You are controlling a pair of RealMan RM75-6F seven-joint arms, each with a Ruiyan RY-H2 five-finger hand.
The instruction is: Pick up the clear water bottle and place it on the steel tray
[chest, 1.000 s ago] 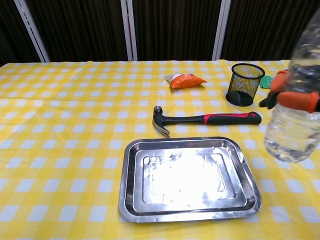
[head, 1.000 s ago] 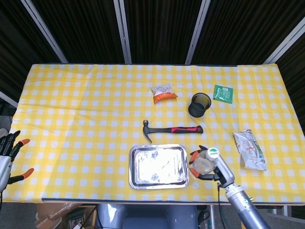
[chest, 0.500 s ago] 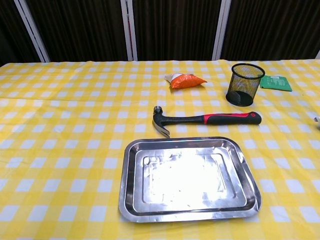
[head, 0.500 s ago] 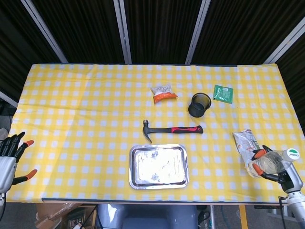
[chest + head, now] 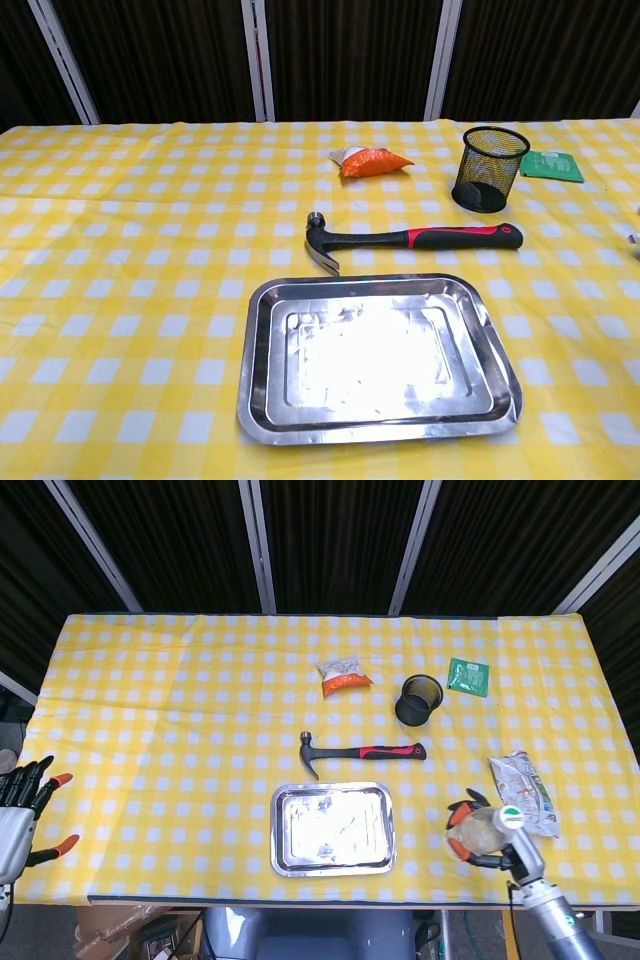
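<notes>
The right robot hand (image 5: pixel 478 832) is clamped around the clear water bottle (image 5: pixel 487 829), cap toward the camera, above the desk's (image 5: pixel 180 720) near edge. The steel tray (image 5: pixel 283 858) lies to its left, well apart; the left robot hand (image 5: pixel 22 802), fingers apart, is farther away.

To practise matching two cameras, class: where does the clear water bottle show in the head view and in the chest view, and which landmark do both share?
Head view: the water bottle is near the lower right, held by the right hand, right of the steel tray.
Chest view: the bottle is not in the picture.
Shared landmark: the hammer, lying just beyond the tray in both views.
</notes>
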